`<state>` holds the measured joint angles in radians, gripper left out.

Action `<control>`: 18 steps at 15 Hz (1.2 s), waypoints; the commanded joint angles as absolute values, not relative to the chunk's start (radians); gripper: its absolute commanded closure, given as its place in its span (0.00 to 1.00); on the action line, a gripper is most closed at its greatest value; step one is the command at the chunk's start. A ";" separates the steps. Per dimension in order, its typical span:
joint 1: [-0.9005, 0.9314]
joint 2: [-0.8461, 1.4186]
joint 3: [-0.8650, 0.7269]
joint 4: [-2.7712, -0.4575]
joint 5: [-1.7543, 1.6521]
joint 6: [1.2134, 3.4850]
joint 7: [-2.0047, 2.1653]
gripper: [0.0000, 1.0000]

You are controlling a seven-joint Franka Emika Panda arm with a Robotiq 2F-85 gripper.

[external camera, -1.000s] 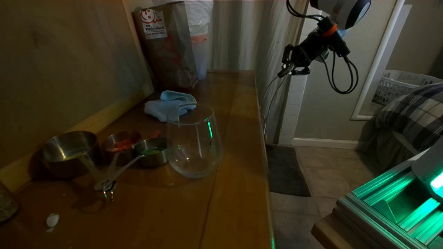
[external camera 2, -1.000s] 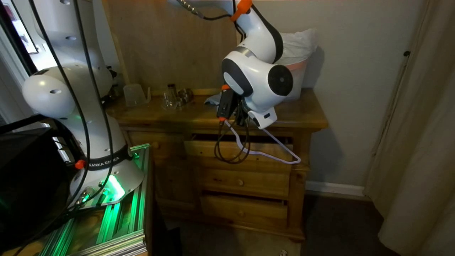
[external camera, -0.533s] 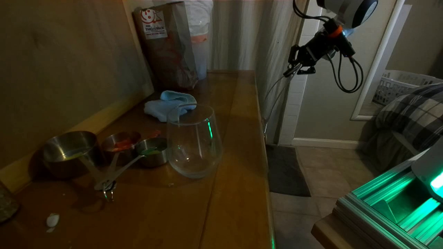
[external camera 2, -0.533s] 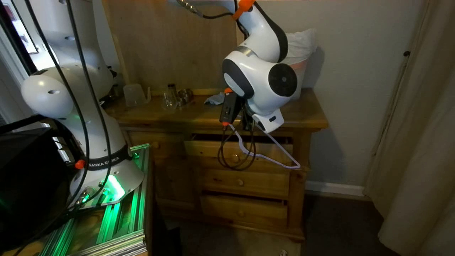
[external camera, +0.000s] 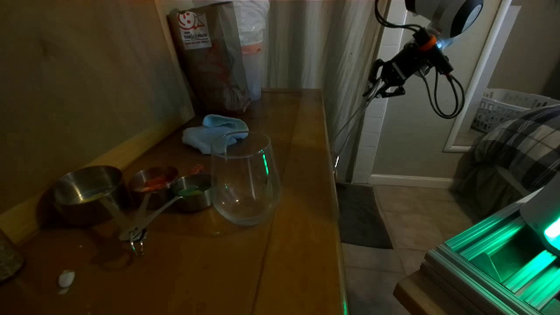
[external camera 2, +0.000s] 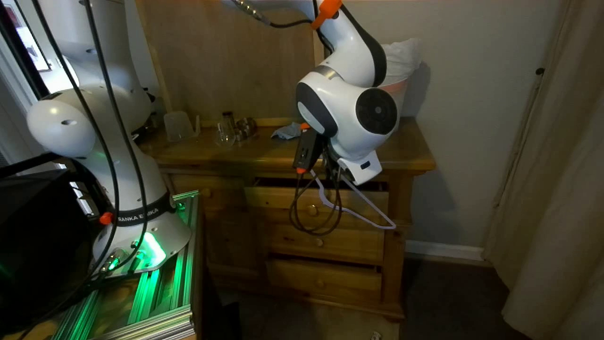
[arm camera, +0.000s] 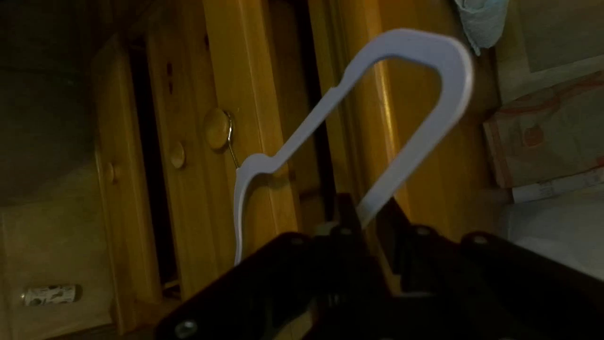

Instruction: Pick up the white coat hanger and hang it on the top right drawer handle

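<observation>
In the wrist view, left of centre: drawer knob (arm camera: 215, 130); at its right edge, the metal hook (arm camera: 230, 141), seating unconfirmed. Centre: white coat hanger (arm camera: 413, 151), held by its bottom bar, presumably to leave the hook free. Lower centre: gripper (arm camera: 369, 204), jaws nearly together, pinching that bar. In an exterior view, upper right: the arm (external camera: 442, 17), directing the gripper down and leftward.

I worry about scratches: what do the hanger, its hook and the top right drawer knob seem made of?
Hanger: probably plastic, smooth and rather matte, evenly pale without grain. Hook: likely shiny metal, thin with bright glints. Knob: apparently wood, perhaps varnished, golden like the drawer front.
</observation>
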<state>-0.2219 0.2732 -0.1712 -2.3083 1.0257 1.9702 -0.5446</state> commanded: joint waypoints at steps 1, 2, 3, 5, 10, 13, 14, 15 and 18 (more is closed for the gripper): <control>-0.232 0.287 -0.169 -2.279 1.061 1.987 -0.555 0.51; -0.232 0.287 -0.170 -2.274 1.061 1.988 -0.553 0.43; -0.233 0.286 -0.170 -2.272 1.062 1.991 -0.551 0.37; -0.235 0.287 -0.171 -2.266 1.060 1.995 -0.547 0.23; -0.238 0.289 -0.173 -2.261 1.053 2.006 -0.543 0.00; -0.233 0.278 -0.173 -2.271 1.040 2.022 -0.547 0.00; -0.232 0.274 -0.173 -2.275 1.035 2.023 -0.552 0.00; -0.230 0.272 -0.172 -2.279 1.025 2.024 -0.558 0.00; -0.224 0.258 -0.170 -2.303 0.992 2.023 -0.596 0.00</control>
